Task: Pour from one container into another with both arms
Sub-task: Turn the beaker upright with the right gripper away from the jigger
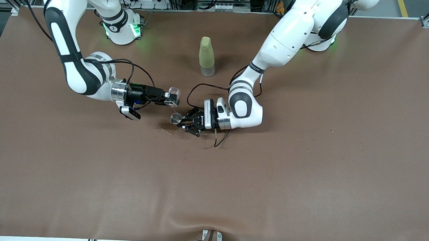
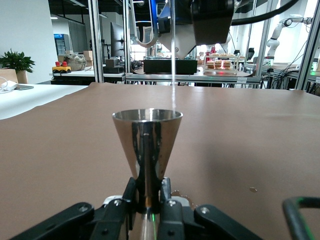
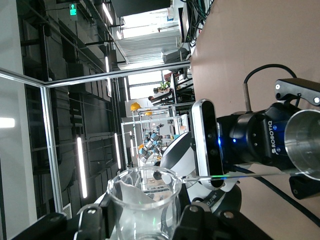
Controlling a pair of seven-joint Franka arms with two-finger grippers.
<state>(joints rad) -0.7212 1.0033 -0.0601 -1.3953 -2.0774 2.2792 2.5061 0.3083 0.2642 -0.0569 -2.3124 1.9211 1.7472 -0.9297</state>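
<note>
Left wrist view: left gripper [image 2: 146,207] clamped on metal cup [image 2: 147,145] stem, slippery; right gripper [image 1: 169,98] clamps tilted glass beaker [image 1: 174,93], fragile, mid-table.

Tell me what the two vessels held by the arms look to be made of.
The cone-shaped cup in the left tool looks like polished metal: mirror-like reflections run down its wall. The beaker in the right tool looks like clear glass or plastic: the room shows straight through it.
</note>
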